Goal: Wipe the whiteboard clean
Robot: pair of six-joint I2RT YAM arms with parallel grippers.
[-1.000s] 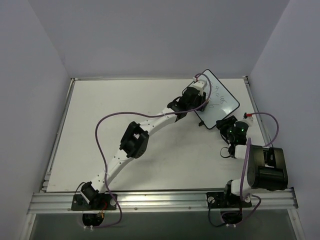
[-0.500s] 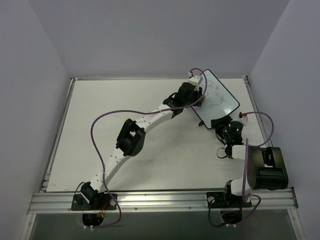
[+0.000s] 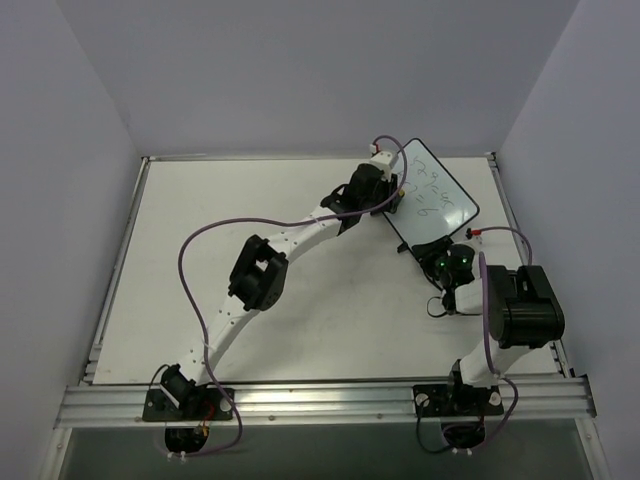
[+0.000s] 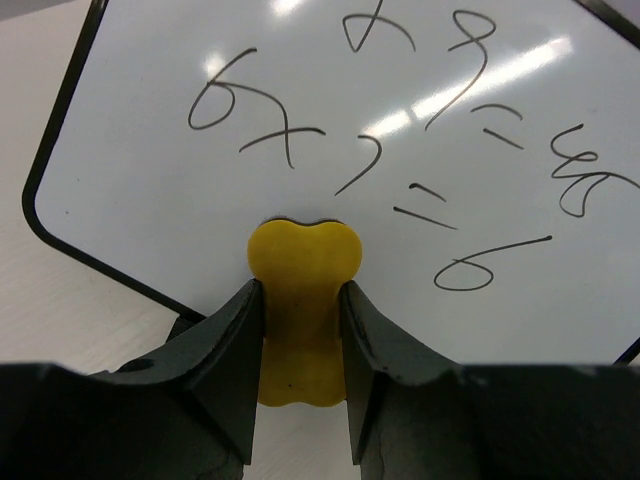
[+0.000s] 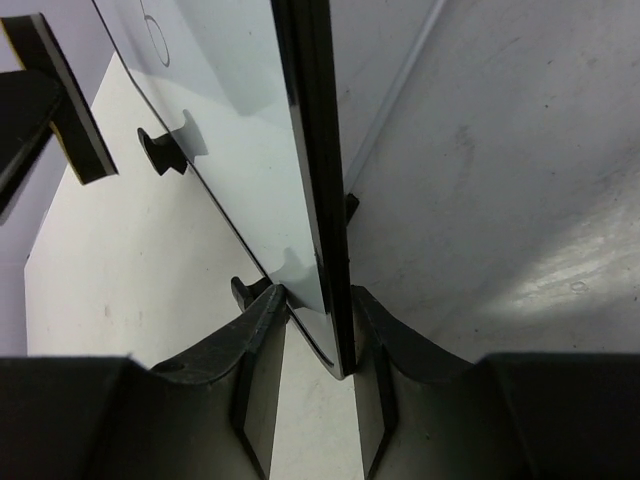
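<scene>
The whiteboard [image 3: 437,200] stands tilted at the table's far right, with dark handwritten scribbles on its face [image 4: 300,120]. My left gripper [image 3: 383,193] is at the board's left side, shut on a yellow eraser [image 4: 300,310]. The eraser's front end lies over the board's lower edge; whether it touches I cannot tell. My right gripper [image 3: 441,257] is at the board's near corner. In the right wrist view the board's black-framed edge [image 5: 312,150] runs between the jaws of the right gripper [image 5: 318,300], and both fingers lie against it.
The board sits close to the table's right rail [image 3: 507,205] and the back wall. Small black feet [image 5: 158,150] stick out from the board's back. Purple cables [image 3: 200,240] loop off both arms. White tabletop [image 3: 220,210] spreads to the left.
My right gripper moved down and a little left at the board's near corner and narrowed onto its edge. My left gripper, still holding the eraser, shifted a little left and farther back along the board.
</scene>
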